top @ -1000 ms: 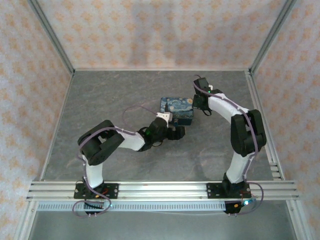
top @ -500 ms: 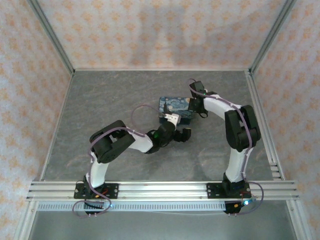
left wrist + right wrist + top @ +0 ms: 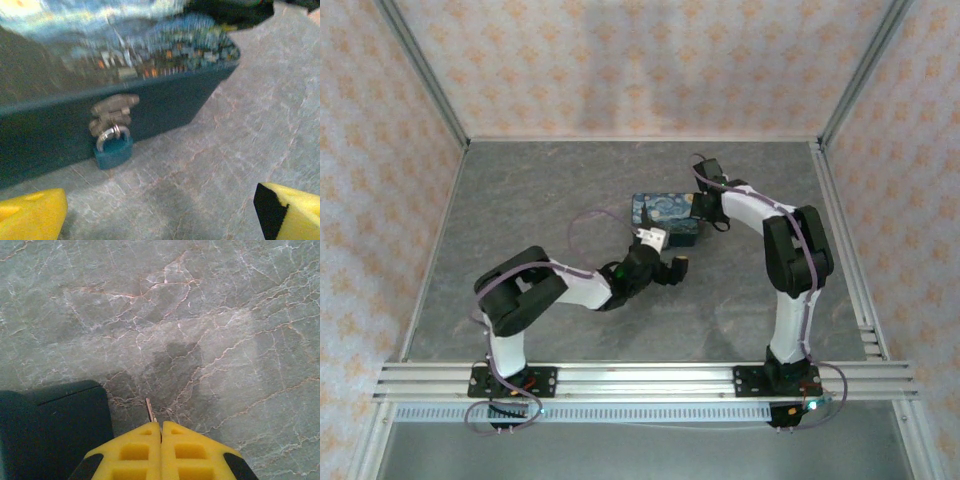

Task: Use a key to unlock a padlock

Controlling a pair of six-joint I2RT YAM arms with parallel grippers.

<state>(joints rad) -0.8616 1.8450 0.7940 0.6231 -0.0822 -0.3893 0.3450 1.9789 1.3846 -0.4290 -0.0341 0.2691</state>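
One dark-blue box point(image 3: 666, 218), one padlock point(image 3: 113, 148), one key point(image 3: 149, 409), two grippers: left gripper point(image 3: 160, 215), right gripper point(image 3: 160, 427)

The worktop point(image 3: 520, 200) is a flat grey slab of stone-patterned material, veined with thin pale and rusty lines. One thing lies plainly on it, near the middle: a dark-blue rectangular box printed with yellow swirls point(image 3: 665, 215). A small blue-bodied padlock with a silvery shackle point(image 3: 114, 150) hangs low on the box's front wall; whether it touches the slab cannot be told.
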